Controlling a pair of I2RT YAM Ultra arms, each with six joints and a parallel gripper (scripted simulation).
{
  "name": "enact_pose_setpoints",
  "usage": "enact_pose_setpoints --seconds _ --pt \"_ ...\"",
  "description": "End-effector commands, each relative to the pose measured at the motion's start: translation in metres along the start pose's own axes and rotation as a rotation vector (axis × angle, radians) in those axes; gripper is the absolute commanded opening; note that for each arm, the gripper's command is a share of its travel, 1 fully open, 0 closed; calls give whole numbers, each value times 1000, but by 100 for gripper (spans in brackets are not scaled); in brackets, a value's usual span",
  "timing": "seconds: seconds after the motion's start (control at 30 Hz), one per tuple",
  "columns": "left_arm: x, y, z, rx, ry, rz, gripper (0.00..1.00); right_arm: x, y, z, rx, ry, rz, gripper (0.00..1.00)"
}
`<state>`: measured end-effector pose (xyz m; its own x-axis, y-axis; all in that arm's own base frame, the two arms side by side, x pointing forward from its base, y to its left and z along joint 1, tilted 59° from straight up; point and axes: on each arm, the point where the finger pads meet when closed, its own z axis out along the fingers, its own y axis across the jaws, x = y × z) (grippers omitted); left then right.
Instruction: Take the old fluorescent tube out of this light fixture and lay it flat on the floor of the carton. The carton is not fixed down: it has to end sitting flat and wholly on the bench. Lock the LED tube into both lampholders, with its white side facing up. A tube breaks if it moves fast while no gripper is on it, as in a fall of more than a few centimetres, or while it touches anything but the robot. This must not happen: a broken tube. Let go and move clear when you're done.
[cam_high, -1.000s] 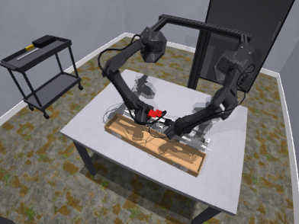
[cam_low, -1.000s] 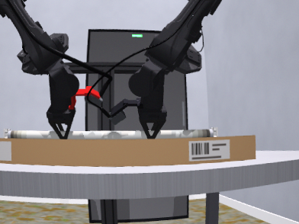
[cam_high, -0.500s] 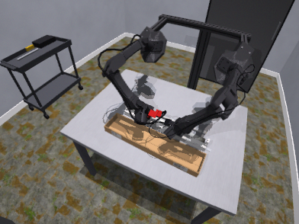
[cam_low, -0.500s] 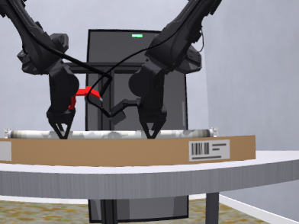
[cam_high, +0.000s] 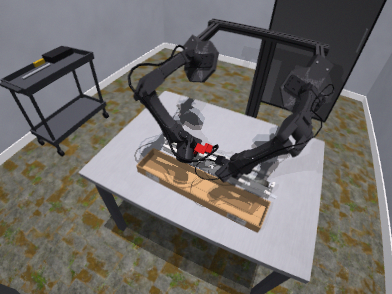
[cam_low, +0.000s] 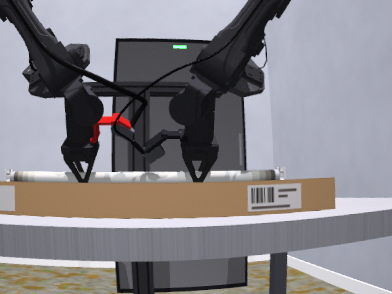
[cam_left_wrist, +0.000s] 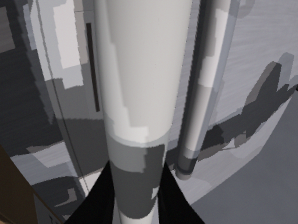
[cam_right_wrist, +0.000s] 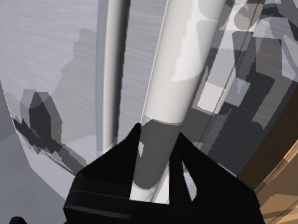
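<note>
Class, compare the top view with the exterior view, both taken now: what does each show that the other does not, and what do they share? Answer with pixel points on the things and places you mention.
Only top: the wheeled cart (cam_high: 70, 117) and a yellow item (cam_high: 38, 62) on it.

Only exterior: a green light (cam_low: 180, 47) and a distinct barcode (cam_low: 263, 195).

Both: the carton (cam_high: 265, 217) (cam_low: 175, 200), the bench (cam_high: 290, 210) (cam_low: 175, 240) and a dark door (cam_high: 345, 30) (cam_low: 227, 145).
</note>
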<state>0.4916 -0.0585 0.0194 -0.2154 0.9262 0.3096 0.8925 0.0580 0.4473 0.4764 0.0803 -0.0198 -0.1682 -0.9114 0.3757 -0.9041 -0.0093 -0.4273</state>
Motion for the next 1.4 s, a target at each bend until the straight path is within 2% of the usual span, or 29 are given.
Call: enact_pose_setpoints --seconds 0.0,0.13,0.23,0.3,0.7,0.73,0.8,0.83,1.27,1.3,1.37 --pt "-7 4 -12 -54 -12 24 11 -10 -7 -15 62 -25 -13 11" --pt "-7 4 -12 -83 -12 23 11 -10 -8 -15 91 -25 -11 11" --pt "-7 -3 -12 -52 -17 34 11 -10 0 -14 58 -31 -24 11" --pt "-8 4 -13 -108 -11 24 11 -11 -8 -16 117 -25 -12 11" --pt "-6 3 -13 -202 -7 27 11 -9 -6 -16 211 -21 -12 11" --pt "-5 -6 -11 -166 -3 40 11 -8 3 -14 172 -20 -28 11" --pt "-5 -6 -11 -166 -3 40 11 -8 3 -14 172 -20 -28 11" --pt "-5 0 -12 -204 -4 30 11 -8 -4 -15 213 -18 -14 11" --pt "-5 0 -14 -313 -2 32 11 -8 -4 -17 324 -17 -16 11" --pt "-4 -10 -11 -273 4 48 11 -7 7 -14 281 -15 -34 11" --pt "-4 -10 -11 -273 4 48 11 -7 7 -14 281 -15 -34 11"
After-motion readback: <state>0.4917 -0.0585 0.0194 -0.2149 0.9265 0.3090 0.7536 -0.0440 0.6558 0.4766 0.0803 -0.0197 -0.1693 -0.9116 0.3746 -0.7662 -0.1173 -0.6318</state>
